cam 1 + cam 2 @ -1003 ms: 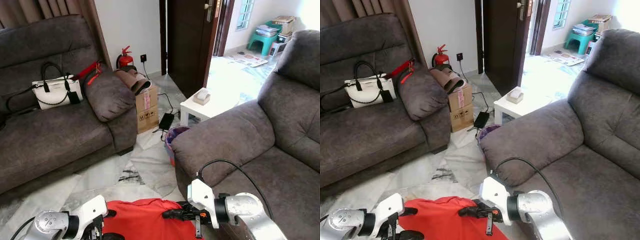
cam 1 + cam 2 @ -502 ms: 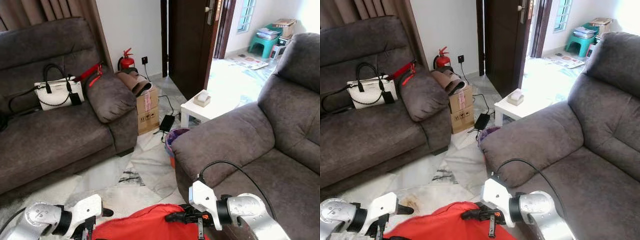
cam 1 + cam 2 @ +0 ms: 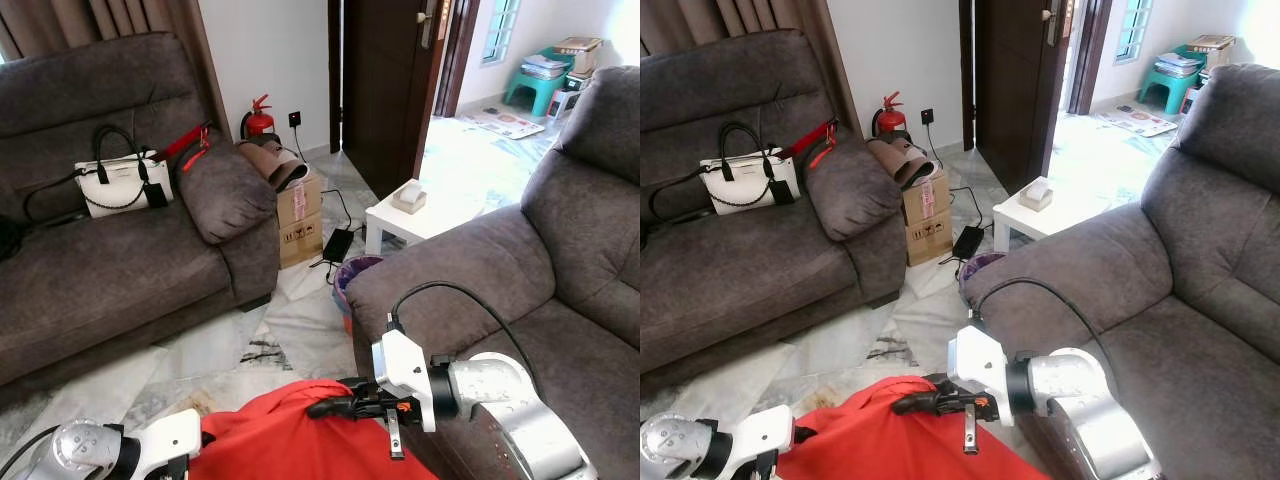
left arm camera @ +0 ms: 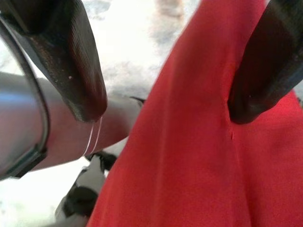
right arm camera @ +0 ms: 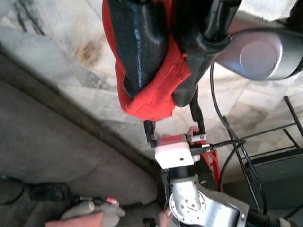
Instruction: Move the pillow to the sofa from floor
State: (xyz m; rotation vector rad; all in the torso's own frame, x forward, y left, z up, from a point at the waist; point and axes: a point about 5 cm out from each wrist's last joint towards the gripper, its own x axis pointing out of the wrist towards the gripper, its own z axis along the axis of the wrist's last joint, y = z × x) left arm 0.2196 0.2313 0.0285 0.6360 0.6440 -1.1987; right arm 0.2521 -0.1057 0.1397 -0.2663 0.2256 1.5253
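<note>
The red pillow [image 3: 300,435] hangs between the two arms at the near edge of the scene, lifted off the marble floor [image 3: 300,320], with the grey sofa [image 3: 520,300] rising just to its right. The right gripper [image 3: 330,408] pinches a fold of the pillow's corner, its two black fingers [image 5: 142,52] closed tight with red cloth bunched between them in the right wrist view. The left gripper [image 4: 165,94] sits at the pillow's near left side; in its wrist view the fingers stand apart with a ridge of red fabric running between them, one finger pressing the cloth, so it looks like a loose straddle, not a firm clamp, and I cannot tell how much it truly holds. The step in hand is getting the left gripper's hold on the pillow, before the carry up and over to the sofa seat. Doing the carry well means raising both sides evenly so the slack cloth clears the sofa's rounded armrest [image 3: 440,280], swinging rightward without letting the right-hand pinch slip off so small a fold, then lowering onto the cushion before letting go. Further left another sofa [image 3: 100,270] holds a white handbag [image 3: 120,185]
</note>
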